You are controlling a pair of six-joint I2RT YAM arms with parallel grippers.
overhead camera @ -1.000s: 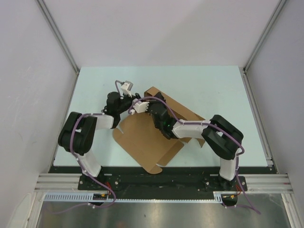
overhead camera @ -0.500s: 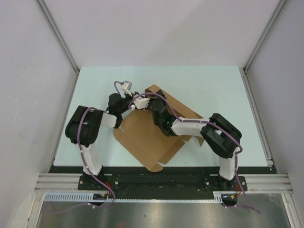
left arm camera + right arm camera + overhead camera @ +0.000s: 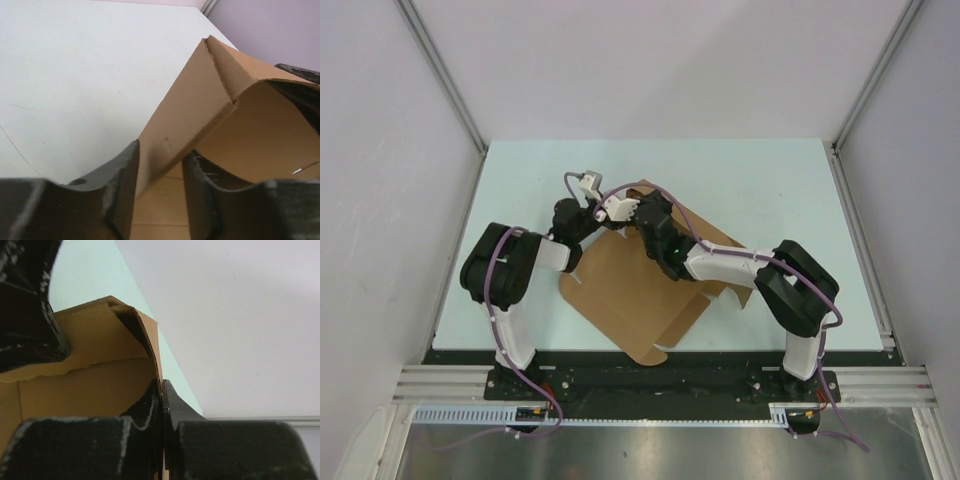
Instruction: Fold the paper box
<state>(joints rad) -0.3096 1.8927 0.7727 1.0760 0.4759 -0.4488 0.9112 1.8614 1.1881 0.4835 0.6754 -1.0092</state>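
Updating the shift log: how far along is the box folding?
Done: the far panel of the plain brown cardboard box sheet stands raised. In hand: the right gripper pinches its edge; the left gripper, jaws open, straddles it. Remaining: most of the sheet lies flat, unfolded.

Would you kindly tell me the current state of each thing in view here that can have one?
paper box: partly folded; its base lies flat on the table, with the flaps at its far end raised.
left claw: jaws apart, straddling a raised flap.
right claw: shut, pinching the edge of a raised flap.
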